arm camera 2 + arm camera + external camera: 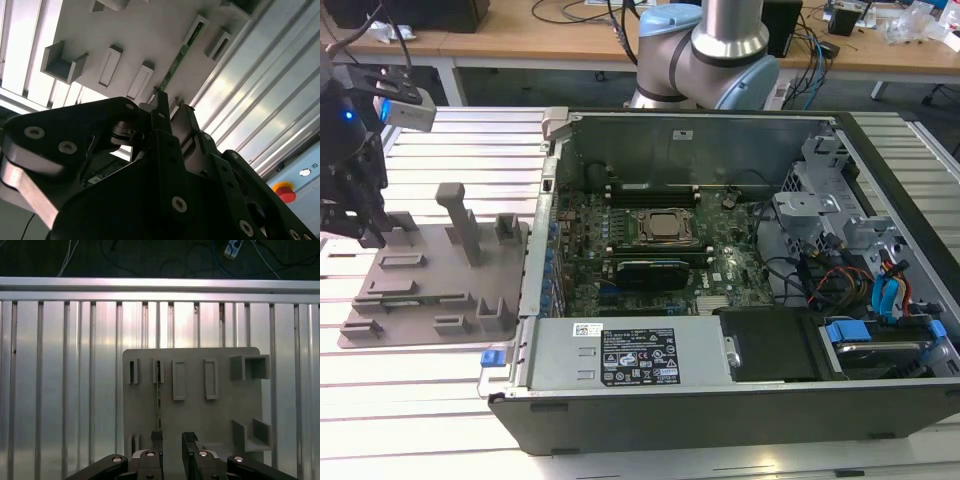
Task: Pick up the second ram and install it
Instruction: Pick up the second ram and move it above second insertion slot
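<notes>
So here's where we're at: the black two-finger pincer (368,232) hangs off the wrist pointing down over the flat grey plastic tray with raised blocks (430,275), with its tips well above the tray's surface. They don't touch it. In the first wrist view the pincer (172,441) is parted a little, with a narrow gap between the fingers and nothing in it. The second wrist view shows the pincer (171,107) the same way. The second ram, a long thin green circuit-board stick (159,400), stands on edge in a tray slot just ahead of the fingertips. It's lined up with one finger (156,440) rather than the gap. The open black computer case (720,420) sits well off to the pincer's side.
</notes>
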### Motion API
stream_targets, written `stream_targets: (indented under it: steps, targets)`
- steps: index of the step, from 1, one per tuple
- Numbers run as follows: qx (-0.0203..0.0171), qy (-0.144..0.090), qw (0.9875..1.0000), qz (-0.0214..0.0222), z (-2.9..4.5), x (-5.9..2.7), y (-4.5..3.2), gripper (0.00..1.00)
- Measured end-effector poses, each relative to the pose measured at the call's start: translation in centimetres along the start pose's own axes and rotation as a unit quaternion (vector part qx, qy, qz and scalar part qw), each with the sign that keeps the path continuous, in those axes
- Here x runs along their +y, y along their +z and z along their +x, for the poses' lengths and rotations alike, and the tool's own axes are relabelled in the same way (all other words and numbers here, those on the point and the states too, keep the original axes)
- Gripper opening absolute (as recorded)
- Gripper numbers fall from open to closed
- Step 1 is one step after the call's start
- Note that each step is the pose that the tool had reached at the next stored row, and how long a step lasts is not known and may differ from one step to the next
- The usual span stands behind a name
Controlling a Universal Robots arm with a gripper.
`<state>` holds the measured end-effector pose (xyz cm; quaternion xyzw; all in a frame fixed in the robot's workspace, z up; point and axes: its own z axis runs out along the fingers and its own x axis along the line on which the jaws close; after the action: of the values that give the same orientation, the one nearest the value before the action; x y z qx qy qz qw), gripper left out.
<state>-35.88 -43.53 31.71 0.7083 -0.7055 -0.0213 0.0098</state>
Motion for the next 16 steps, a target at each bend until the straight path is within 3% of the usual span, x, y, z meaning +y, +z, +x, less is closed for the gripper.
stream_targets:
  steps: [11, 16]
  targets:
    - [0.0000, 0.000, 1.0000, 0.0000, 0.03, -0.08, 1.77, 0.30]
    - [0.0000, 0.000, 1.0000, 0.0000, 0.05, -0.14, 3.25, 0.30]
